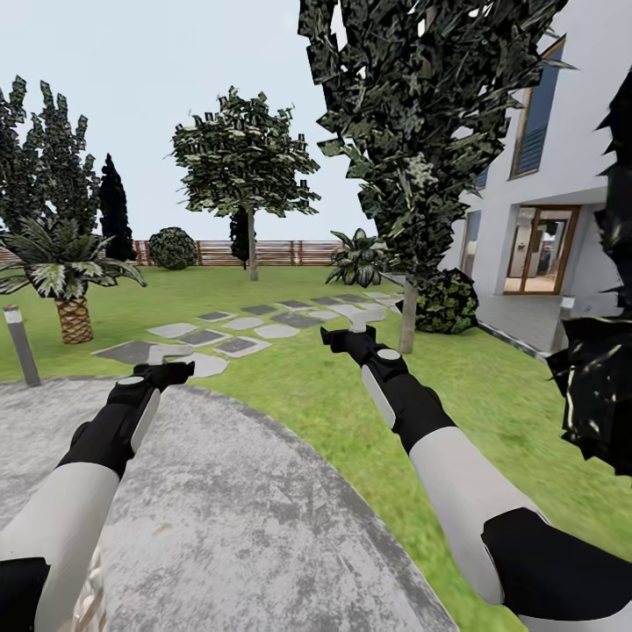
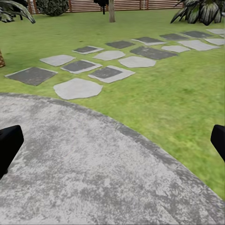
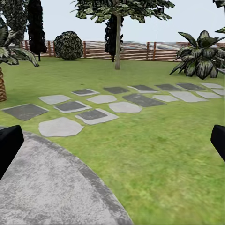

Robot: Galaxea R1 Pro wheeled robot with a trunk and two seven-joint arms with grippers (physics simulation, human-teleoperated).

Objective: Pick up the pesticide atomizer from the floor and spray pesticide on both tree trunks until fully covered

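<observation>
Two trees with pale trunks stand on the lawn (image 1: 491,386). The nearer tree's trunk (image 1: 407,320) rises just beyond my right gripper (image 1: 340,335), under a big dark crown (image 1: 421,114). The farther tree (image 1: 241,154) has its trunk (image 1: 252,254) (image 3: 117,47) close to the slatted brown fence (image 1: 272,253). My left gripper (image 1: 175,370) hangs over a grey paved patch (image 1: 219,491). In each wrist view the black fingertips (image 2: 9,145) (image 3: 9,145) sit at opposite edges, so both grippers are open and hold nothing.
Stepping stones (image 1: 263,326) cross the grass between the paving and the far tree. A short palm (image 1: 70,281) and a bollard lamp (image 1: 22,347) stand at the left. A house (image 1: 562,202), a round bush (image 1: 448,303) and black foliage (image 1: 601,395) are at the right.
</observation>
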